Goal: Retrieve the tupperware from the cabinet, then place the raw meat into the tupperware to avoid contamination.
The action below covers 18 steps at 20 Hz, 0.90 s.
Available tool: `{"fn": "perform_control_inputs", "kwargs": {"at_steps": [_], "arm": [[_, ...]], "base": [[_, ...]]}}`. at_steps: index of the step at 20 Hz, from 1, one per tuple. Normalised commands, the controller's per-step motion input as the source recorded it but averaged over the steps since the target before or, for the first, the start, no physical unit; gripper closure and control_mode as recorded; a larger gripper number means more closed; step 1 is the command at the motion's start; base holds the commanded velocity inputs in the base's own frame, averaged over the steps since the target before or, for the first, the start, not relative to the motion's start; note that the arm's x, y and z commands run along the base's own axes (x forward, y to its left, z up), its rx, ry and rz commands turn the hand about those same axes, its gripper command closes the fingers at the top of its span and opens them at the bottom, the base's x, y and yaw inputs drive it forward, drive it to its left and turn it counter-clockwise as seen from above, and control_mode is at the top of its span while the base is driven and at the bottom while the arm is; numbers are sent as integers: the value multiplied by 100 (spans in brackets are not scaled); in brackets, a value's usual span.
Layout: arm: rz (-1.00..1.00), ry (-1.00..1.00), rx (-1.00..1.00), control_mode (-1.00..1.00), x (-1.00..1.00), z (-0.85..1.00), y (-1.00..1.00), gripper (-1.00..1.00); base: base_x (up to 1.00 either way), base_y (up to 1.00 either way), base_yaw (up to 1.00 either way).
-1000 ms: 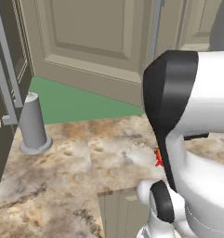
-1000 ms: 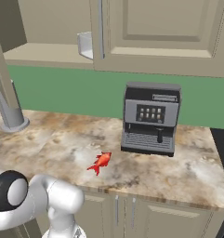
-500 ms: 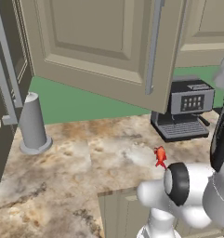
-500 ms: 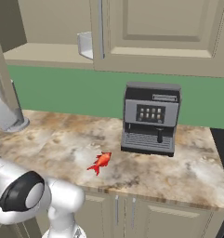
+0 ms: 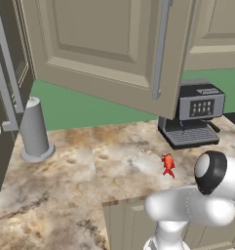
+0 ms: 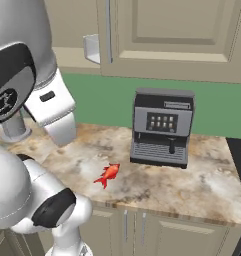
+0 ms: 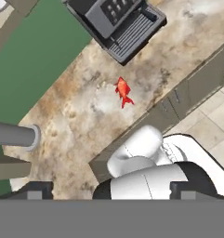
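Note:
The raw meat (image 5: 168, 164) (image 6: 108, 175) (image 7: 123, 91) is a small red-orange fish lying on the marble counter in front of the coffee machine. The tupperware (image 6: 92, 48), pale and translucent, stands on the shelf of the beige cabinet (image 6: 167, 30), partly behind the door edge and its bar handle. My gripper (image 7: 111, 191) hangs high over the counter and looks down on it. Its two dark fingertips (image 7: 36, 190) stand far apart with nothing between them. The meat lies well below and ahead of the hand.
A coffee machine (image 5: 197, 117) (image 6: 162, 127) (image 7: 118, 21) stands at the back of the counter. A grey cylinder (image 5: 35, 129) (image 7: 13, 135) stands at the left. The open cabinet door (image 5: 109, 49) juts out over the counter. A dark brown cabinet (image 5: 4, 97) borders the left side.
My arm has swung: it has left the middle of the left base view, uncovering the coffee machine, and has risen at the left of the right base view. The meat and tupperware have not moved.

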Motion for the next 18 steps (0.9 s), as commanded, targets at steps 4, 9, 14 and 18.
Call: {"fn": "perform_control_inputs", "kwargs": {"at_steps": [4, 9, 14, 18], "arm": [[0, 6, 14, -100, 77, -16, -13, -100], [1, 26, 18, -100, 53, -16, -1, -100], [-2, 23, 24, -100, 13, -24, 2, -100], [-11, 10, 13, -100, 16, -23, 29, -100]], "base": [[0, 0, 0], [0, 0, 0], [0, 0, 0], [0, 0, 0]]}}
